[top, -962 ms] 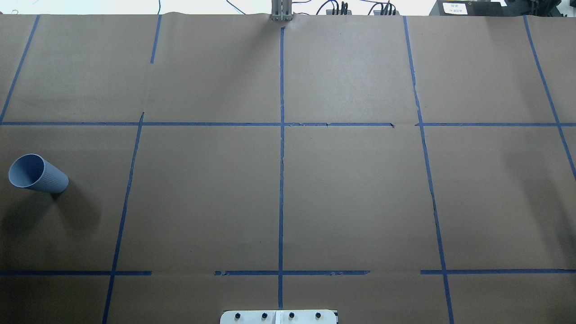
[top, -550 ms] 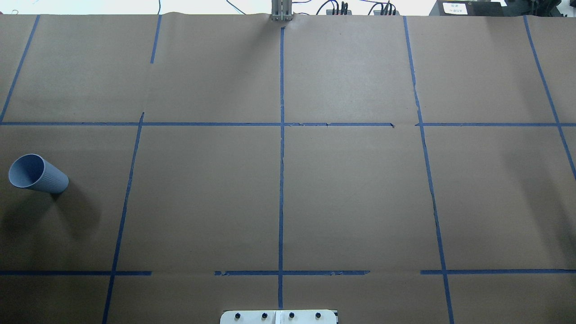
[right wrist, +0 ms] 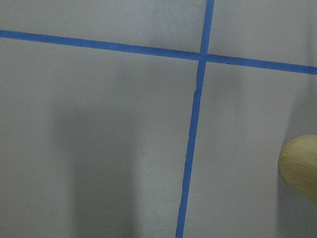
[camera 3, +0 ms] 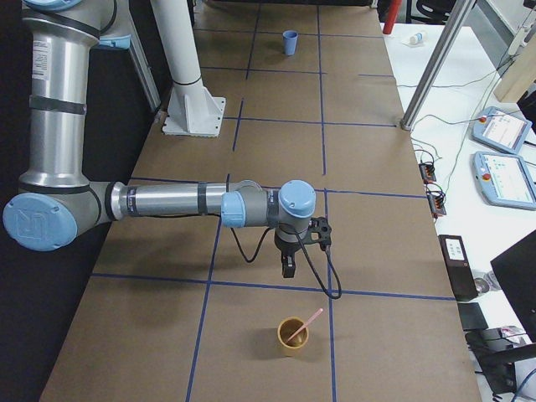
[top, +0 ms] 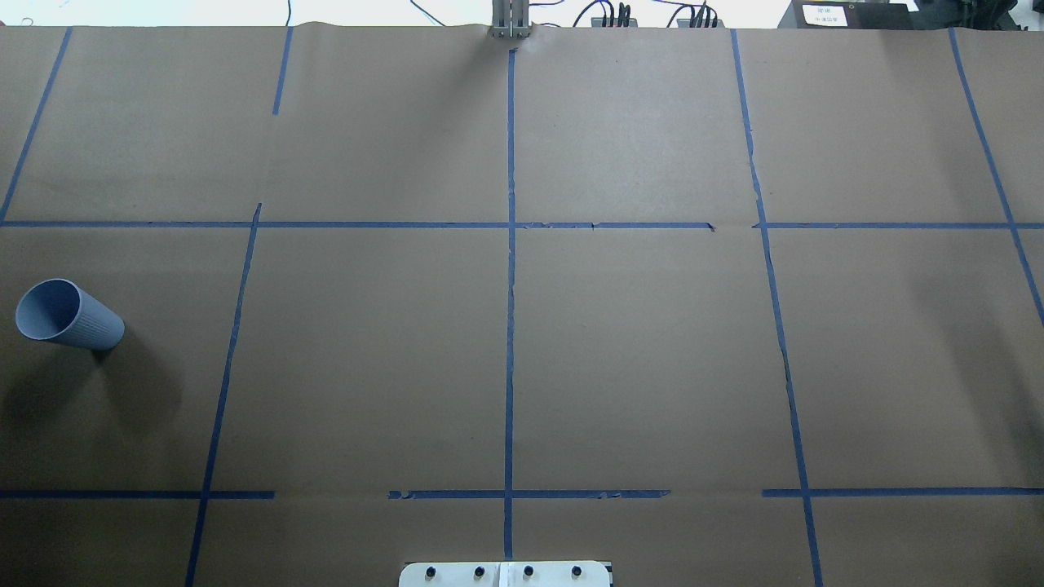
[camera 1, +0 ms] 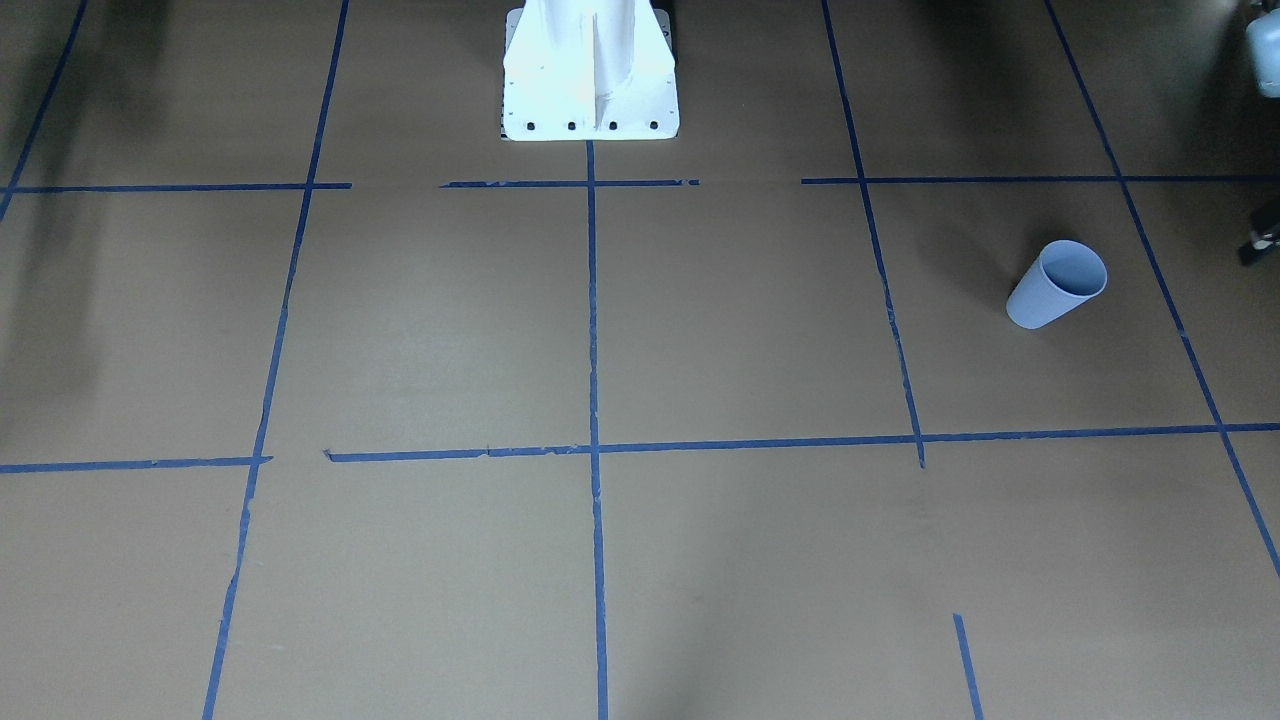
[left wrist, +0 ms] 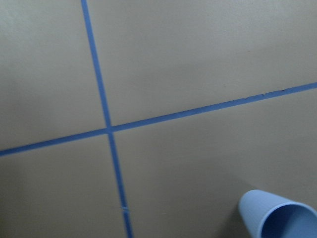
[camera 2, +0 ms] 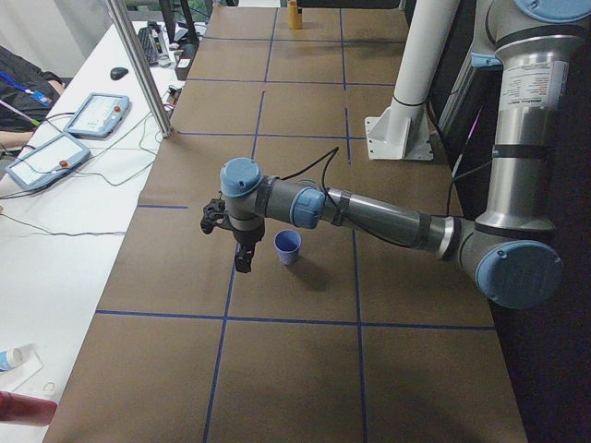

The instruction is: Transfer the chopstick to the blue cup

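The blue cup [top: 69, 314] stands upright near the table's left end, also seen in the front view [camera 1: 1057, 284] and at the lower right of the left wrist view [left wrist: 277, 218]. In the exterior left view my left gripper [camera 2: 242, 258] hangs fingers-down just beside the cup [camera 2: 288, 247]; I cannot tell if it is open. The pale pink chopstick [camera 3: 308, 322] leans inside a tan cup [camera 3: 293, 335] at the table's right end. My right gripper [camera 3: 287, 266] hovers a short way from that cup; its state I cannot tell. The tan cup's lower side shows in the right wrist view.
The white robot pedestal [camera 1: 590, 90] stands at the table's near middle edge. Blue tape lines cross the brown paper. A side table with control tablets [camera 3: 502, 167] and cables runs along the far edge, and a person's arm [camera 2: 18, 88] rests there.
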You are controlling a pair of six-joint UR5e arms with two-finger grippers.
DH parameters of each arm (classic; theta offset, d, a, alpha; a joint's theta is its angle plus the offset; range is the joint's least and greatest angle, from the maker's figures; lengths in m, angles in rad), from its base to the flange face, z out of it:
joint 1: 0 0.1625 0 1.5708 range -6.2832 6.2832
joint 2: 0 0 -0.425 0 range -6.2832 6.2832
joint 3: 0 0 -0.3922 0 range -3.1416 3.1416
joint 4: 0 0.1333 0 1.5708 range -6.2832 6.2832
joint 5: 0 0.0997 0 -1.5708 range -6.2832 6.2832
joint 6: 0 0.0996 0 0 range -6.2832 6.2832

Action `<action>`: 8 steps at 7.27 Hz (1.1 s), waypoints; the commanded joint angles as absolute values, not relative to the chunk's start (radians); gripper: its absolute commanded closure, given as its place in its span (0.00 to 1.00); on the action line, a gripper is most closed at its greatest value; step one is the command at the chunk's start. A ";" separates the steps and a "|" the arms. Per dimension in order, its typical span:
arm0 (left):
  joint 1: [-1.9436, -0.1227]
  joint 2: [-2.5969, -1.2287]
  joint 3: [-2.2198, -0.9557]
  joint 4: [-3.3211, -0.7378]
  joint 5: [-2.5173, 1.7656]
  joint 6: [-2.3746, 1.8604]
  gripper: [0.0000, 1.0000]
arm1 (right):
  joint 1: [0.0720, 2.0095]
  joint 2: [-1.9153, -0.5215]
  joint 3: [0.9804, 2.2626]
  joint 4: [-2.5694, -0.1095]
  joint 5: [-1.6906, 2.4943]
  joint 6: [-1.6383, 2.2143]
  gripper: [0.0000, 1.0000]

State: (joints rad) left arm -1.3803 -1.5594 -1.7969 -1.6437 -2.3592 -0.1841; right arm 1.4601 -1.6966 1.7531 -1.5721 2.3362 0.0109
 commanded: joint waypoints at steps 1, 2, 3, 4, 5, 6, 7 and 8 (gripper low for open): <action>-1.245 -1.461 -1.798 -1.971 -2.353 -0.525 0.00 | 1.457 -1.697 1.750 -1.572 2.336 0.011 0.00; -1.180 -1.425 -1.792 -2.061 -2.347 -0.616 0.00 | 1.457 -1.697 1.749 -1.572 2.336 0.011 0.00; -1.155 -1.422 -1.789 -2.074 -2.347 -0.629 0.00 | 1.457 -1.697 1.749 -1.572 2.336 0.011 0.00; -1.137 -1.420 -1.778 -2.074 -2.341 -0.629 0.00 | 1.457 -1.697 1.749 -1.572 2.335 0.011 0.00; -1.115 -1.408 -1.776 -2.075 -2.295 -0.629 0.00 | 1.457 -1.697 1.749 -1.572 2.335 0.011 0.00; -1.092 -1.407 -1.775 -2.074 -2.264 -0.630 0.00 | 1.457 -1.697 1.749 -1.572 2.336 0.011 0.00; -1.072 -1.407 -1.764 -2.075 -2.263 -0.643 0.00 | 1.457 -1.697 1.747 -1.572 2.335 0.011 0.00; -1.057 -1.408 -1.760 -2.075 -2.261 -0.644 0.00 | 1.457 -1.697 1.747 -1.572 2.335 0.011 0.00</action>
State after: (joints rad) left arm -1.0781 -1.4079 -1.7666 -2.0748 -2.2678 -0.6390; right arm 1.4573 -1.6966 1.7477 -1.5723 2.3351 0.0107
